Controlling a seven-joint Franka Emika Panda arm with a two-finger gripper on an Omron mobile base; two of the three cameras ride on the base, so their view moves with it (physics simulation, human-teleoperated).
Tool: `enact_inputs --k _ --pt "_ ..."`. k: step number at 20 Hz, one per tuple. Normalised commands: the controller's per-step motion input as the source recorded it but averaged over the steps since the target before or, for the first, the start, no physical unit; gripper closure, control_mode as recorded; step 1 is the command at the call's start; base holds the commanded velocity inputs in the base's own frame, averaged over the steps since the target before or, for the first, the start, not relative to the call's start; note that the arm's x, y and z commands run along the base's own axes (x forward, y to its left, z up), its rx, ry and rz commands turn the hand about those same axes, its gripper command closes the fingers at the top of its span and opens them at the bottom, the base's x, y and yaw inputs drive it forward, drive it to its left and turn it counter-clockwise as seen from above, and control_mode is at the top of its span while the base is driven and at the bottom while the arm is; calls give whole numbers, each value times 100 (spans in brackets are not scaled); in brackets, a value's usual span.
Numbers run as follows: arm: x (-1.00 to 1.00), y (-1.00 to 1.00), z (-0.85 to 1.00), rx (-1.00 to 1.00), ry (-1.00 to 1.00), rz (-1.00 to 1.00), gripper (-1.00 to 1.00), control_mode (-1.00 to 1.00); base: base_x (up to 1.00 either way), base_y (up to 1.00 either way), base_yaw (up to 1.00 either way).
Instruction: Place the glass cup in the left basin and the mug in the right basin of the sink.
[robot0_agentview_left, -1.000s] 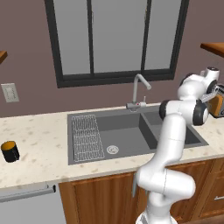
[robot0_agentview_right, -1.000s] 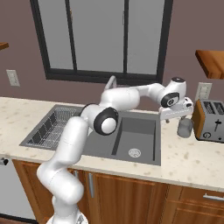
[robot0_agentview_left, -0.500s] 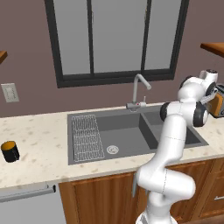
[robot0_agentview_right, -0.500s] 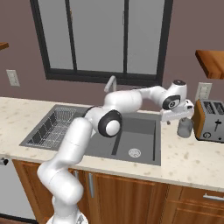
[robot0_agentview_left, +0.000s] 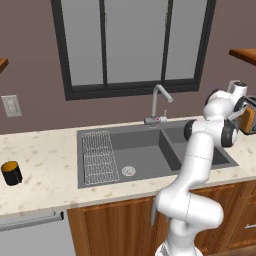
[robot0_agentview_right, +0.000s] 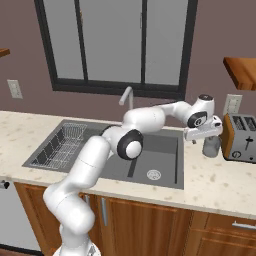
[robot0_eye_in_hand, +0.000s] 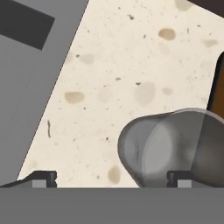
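Observation:
The glass cup (robot0_agentview_right: 212, 145) stands upright on the beige counter between the sink (robot0_agentview_right: 50, 162) and a toaster. My gripper (robot0_agentview_right: 205, 137) hovers just above it, open. In the hand view the glass cup (robot0_eye_in_hand: 171, 148) lies toward the right fingertip (robot0_eye_in_hand: 179, 176), off-centre of the gripper (robot0_eye_in_hand: 111, 179), and nothing is held. The black mug (robot0_agentview_left: 11, 173) with its orange inside stands on the counter far left of the sink. The left basin (robot0_agentview_left: 135, 150) holds a wire rack, and the right basin (robot0_agentview_right: 159, 150) is the narrower one, beside the cup.
A toaster (robot0_agentview_right: 240, 137) stands just to the right of the cup, close to the hand. The curved faucet (robot0_agentview_left: 157, 104) rises behind the sink divider. A wall outlet (robot0_agentview_right: 230, 104) and a wooden shelf (robot0_agentview_right: 241, 70) sit above the toaster.
The hand has come down a little toward the glass cup. Its jaws have stayed open, and the cup and mug have not moved.

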Motion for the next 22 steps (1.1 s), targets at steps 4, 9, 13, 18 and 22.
enact_inputs --k 4,9,13,18,22 --pt "14 -14 -10 0 0 0 -100 -100 0 0 0" --pt "13 -14 -11 0 0 0 -100 -100 0 0 0" --pt "10 -8 -11 0 0 0 -100 -100 0 0 0" --pt "2 2 -13 0 1 0 100 -100 0 0 0" --pt "-6 10 -7 0 7 0 100 -100 0 0 0"
